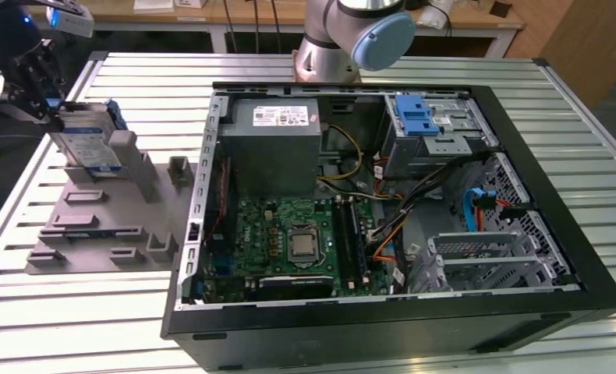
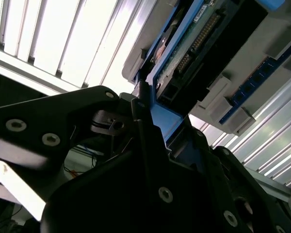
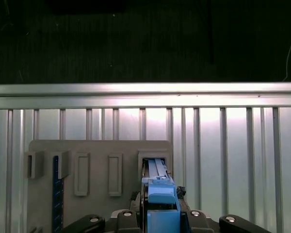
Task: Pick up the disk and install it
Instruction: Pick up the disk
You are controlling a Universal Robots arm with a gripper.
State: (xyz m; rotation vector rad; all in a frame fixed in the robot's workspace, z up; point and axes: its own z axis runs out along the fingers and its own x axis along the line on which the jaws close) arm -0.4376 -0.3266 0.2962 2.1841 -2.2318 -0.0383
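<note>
Pick-up step. Flat silver-grey metal disk with blue rails (image 1: 84,144) stands upright in grey plastic slotted rack (image 1: 111,226) on the slatted metal tabletop (image 1: 79,327). Black gripper (image 1: 46,105) fingers (image 2: 141,126) clamped on its blue-railed edge. Freeing it likely calls for a straight pull along the slot.

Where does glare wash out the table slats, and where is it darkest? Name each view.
Second wrist view: the table slats blow out white beside the disk; first wrist view: a bright band along the table edge, near-black beyond it; exterior view: white glare on the slats at left, near-black in the upper-left corner.
</note>
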